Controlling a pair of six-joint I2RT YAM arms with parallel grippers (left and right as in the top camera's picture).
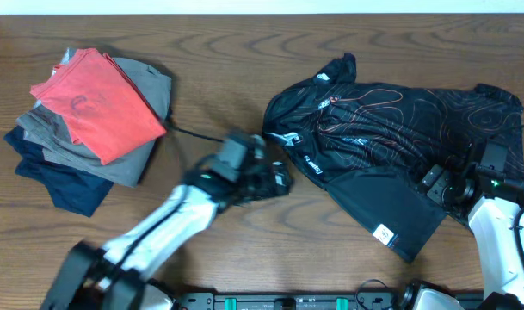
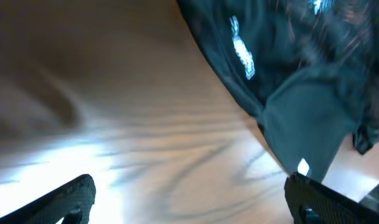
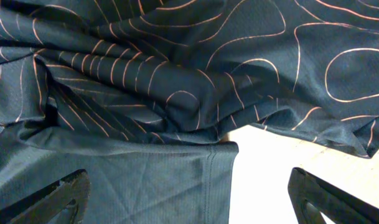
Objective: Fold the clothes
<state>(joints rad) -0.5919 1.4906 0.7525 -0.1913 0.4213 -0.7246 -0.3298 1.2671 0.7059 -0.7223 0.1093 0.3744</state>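
Observation:
The clothes, a black shiny jersey (image 1: 391,129) with thin orange contour lines and white lettering, lie crumpled on the right half of the wooden table. My left gripper (image 1: 274,181) hovers open just left of its lower-left edge, over bare wood. In the left wrist view the jersey (image 2: 289,74) fills the upper right, and nothing lies between the fingers (image 2: 71,196). My right gripper (image 1: 442,185) stands open over the jersey's lower right part. In the right wrist view the jersey (image 3: 177,74) fills most of the frame. A plain hem corner (image 3: 220,155) lies between the spread fingertips (image 3: 326,199), untouched.
At the far left stands a pile of folded garments (image 1: 81,146), a red shirt (image 1: 98,99) on top of grey and navy ones. A thin black cable (image 1: 193,133) runs across the wood between the pile and the jersey. A black rail (image 1: 287,301) lines the front edge.

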